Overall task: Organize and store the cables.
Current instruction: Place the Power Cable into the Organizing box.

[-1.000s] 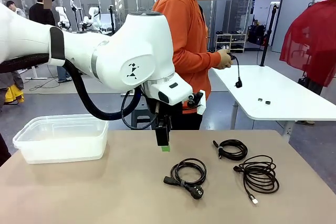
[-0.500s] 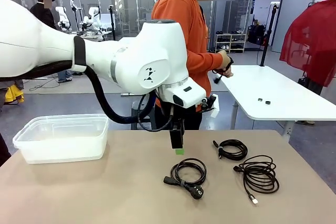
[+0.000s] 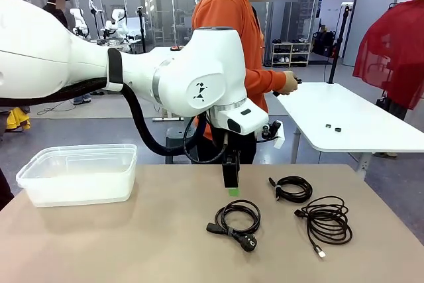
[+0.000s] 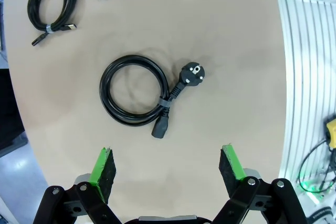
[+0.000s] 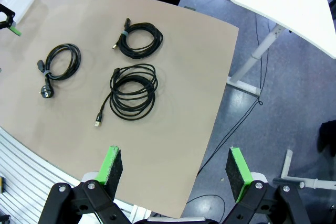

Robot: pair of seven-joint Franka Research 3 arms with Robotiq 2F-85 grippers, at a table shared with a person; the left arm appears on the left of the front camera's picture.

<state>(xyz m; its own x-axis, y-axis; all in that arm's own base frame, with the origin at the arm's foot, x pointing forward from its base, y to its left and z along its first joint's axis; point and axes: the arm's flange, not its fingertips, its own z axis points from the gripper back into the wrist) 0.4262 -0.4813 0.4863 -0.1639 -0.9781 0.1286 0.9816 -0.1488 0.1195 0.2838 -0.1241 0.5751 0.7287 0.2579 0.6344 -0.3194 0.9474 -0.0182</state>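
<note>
Three coiled black cables lie on the tan table (image 3: pixel 132 243). A power cord coil (image 3: pixel 237 219) with a round plug is nearest the middle, a small tight coil (image 3: pixel 293 189) sits behind it to the right, and a looser coil (image 3: pixel 326 220) lies at the right. My left gripper (image 3: pixel 230 180) hangs open well above the table, right behind the power cord. From the left wrist, the power cord (image 4: pixel 137 97) lies ahead of the open left gripper (image 4: pixel 168 169), between its fingers' lines. My right gripper (image 5: pixel 176 171) is open, high over the table's right edge, empty.
A clear plastic tub (image 3: pixel 78 173) stands at the table's left. A person in an orange top (image 3: pixel 232 51) stands at the far side, hands at a white table (image 3: pixel 344 120) behind. Rails of the table's frame (image 4: pixel 310 77) run along the near edge.
My left arm has swung to the right and a little lower, bringing its gripper close behind the power cord coil. The person's hand has drawn a dangling cord up.
</note>
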